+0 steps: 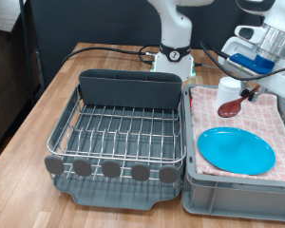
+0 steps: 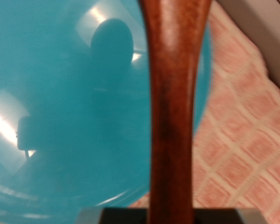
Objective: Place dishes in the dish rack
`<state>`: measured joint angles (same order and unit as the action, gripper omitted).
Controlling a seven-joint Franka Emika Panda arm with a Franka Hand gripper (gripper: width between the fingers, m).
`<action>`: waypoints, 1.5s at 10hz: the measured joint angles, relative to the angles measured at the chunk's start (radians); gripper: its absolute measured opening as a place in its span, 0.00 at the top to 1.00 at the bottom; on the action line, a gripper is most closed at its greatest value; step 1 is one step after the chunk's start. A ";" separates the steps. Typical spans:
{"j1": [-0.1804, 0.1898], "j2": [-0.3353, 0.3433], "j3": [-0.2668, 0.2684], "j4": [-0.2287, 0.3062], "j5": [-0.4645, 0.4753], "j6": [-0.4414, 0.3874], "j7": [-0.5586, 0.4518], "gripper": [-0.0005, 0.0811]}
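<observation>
Spoon lifted over the crate, rack bare.

The dish rack [image 1: 119,133] fills the exterior view's left-centre; the crate [image 1: 239,185] at lower right holds the plate [image 1: 237,150]. At upper right the gripper [image 1: 259,88] seems closed on the spoon [image 1: 234,103]; mug [image 1: 229,86] behind.
</observation>
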<state>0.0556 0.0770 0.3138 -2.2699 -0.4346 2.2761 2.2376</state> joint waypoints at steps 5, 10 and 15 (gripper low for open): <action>-0.025 -0.143 -0.064 -0.140 0.177 -0.028 0.291 0.89; -0.025 -0.230 -0.095 -0.224 0.194 -0.017 0.329 0.89; -0.025 -0.419 -0.133 -0.361 0.246 -0.048 0.350 0.89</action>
<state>0.0310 -0.3417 0.1804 -2.6305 -0.1888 2.2285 2.5875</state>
